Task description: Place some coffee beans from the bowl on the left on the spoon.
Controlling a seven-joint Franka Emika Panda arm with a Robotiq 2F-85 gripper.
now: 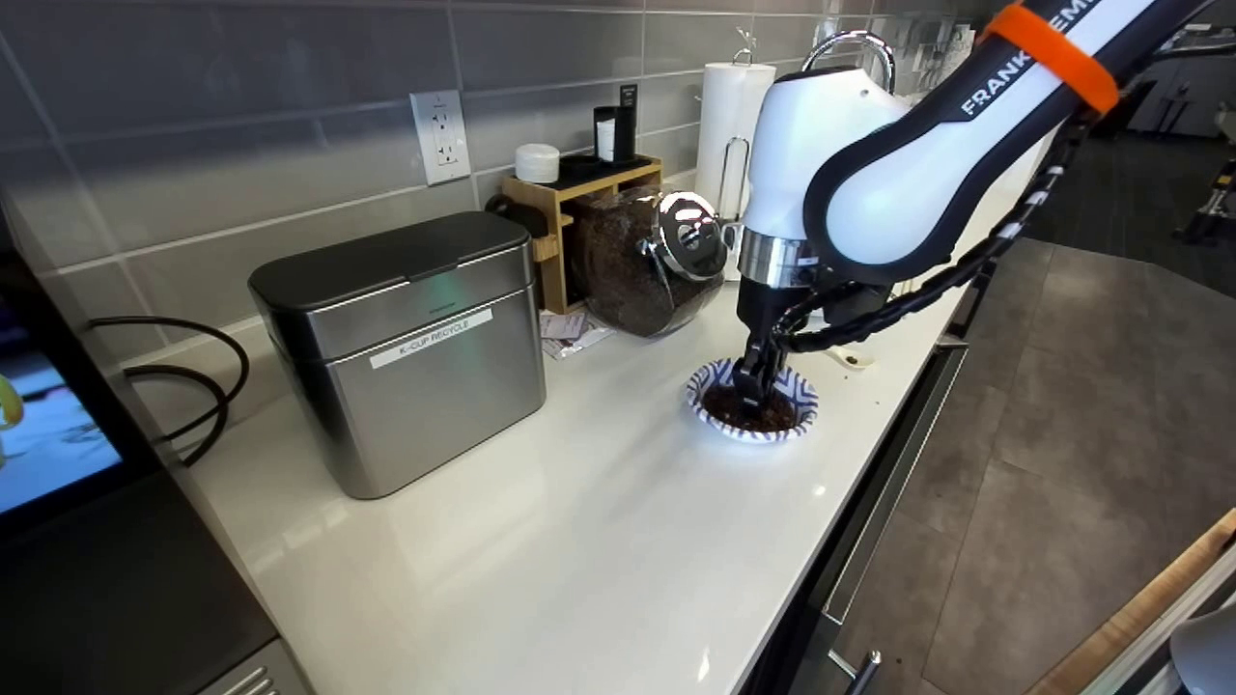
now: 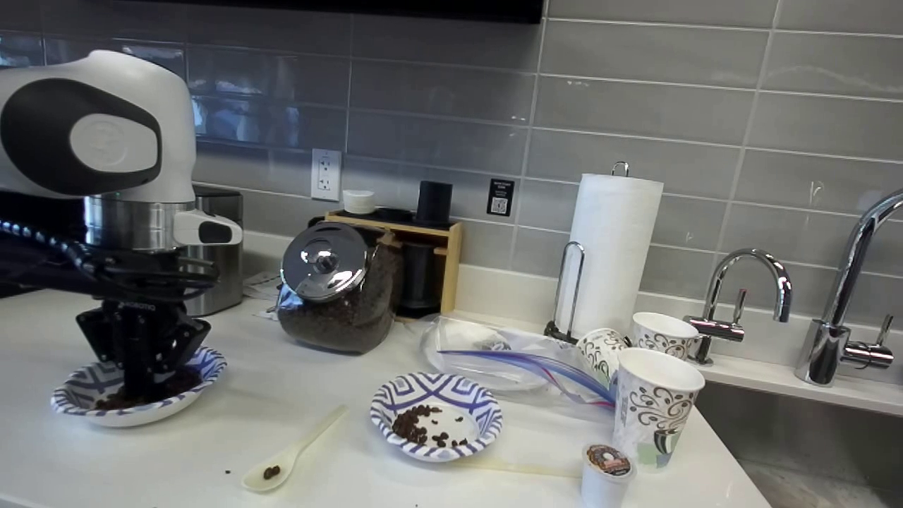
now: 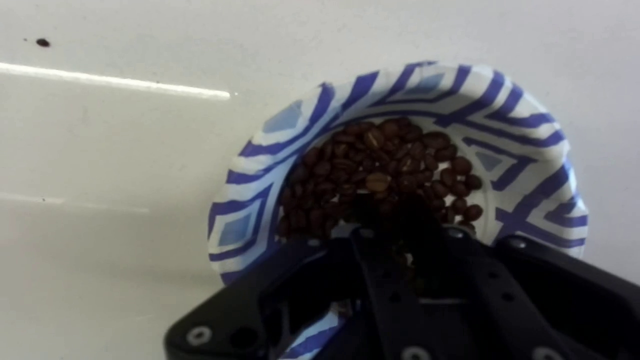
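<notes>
The bowl (image 2: 134, 416) with the blue-and-white patterned rim stands on the counter. It shows in both exterior views (image 1: 755, 436) and fills the middle of the wrist view (image 3: 537, 127). Dark coffee beans (image 3: 350, 162) cover its bottom. My gripper (image 3: 390, 207) points straight down with its fingertips among the beans, as both exterior views show (image 1: 751, 398) (image 2: 144, 391). Only a narrow gap shows between the dark fingertips. Whether beans are pinched there cannot be told. The pale spoon (image 2: 300, 444) lies apart from the bowl with a few beans in its scoop.
A second patterned bowl (image 2: 436, 451) with fewer beans stands beyond the spoon. A plastic bag (image 2: 494, 353), paper cups (image 2: 659, 402) and a coffee pod (image 2: 607, 480) are near it. A glass jar (image 2: 338, 310) and a metal bin (image 1: 444, 376) stand by the wall. Stray beans lie on the counter.
</notes>
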